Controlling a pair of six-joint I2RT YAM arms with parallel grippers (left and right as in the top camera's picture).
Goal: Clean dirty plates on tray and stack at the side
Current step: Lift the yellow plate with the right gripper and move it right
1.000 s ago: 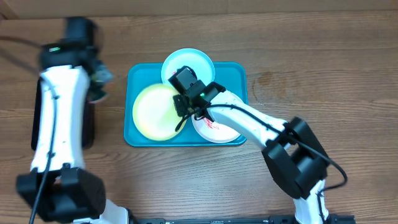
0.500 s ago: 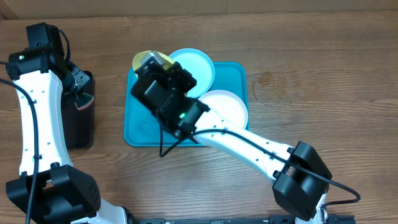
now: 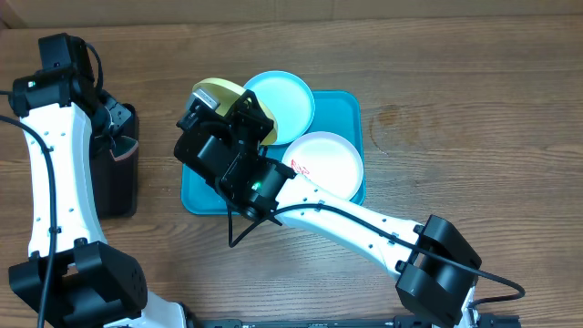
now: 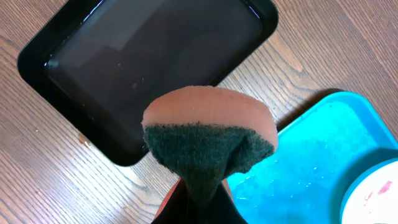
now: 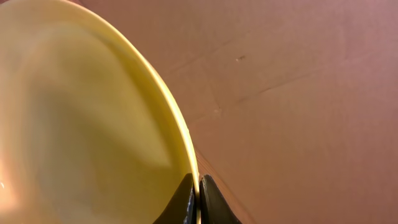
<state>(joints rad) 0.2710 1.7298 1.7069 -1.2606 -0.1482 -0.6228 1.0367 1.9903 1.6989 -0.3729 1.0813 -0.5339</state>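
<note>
My right gripper (image 5: 198,186) is shut on the rim of the yellow-green plate (image 5: 81,118) and holds it tilted up above the turquoise tray (image 3: 342,109); the plate's edge (image 3: 219,91) shows over the tray's far left corner. The light blue plate (image 3: 282,102) leans on the tray's far rim. The white plate (image 3: 330,162), with red smears at its left edge, lies in the tray's right half. My left gripper (image 4: 202,202) is shut on a sponge (image 4: 208,134), orange with a dark green scrub face, held over the black tray's corner near the turquoise tray (image 4: 323,155).
A narrow black tray (image 3: 114,182) lies left of the turquoise tray; it also shows in the left wrist view (image 4: 149,68). The wooden table (image 3: 465,118) extends to the right of the tray. The right arm spans from the front right across the tray.
The right gripper has lifted the yellow-green plate off the tray's left half and tilted it upward. The left arm moved only slightly at the black tray, then stayed still.
</note>
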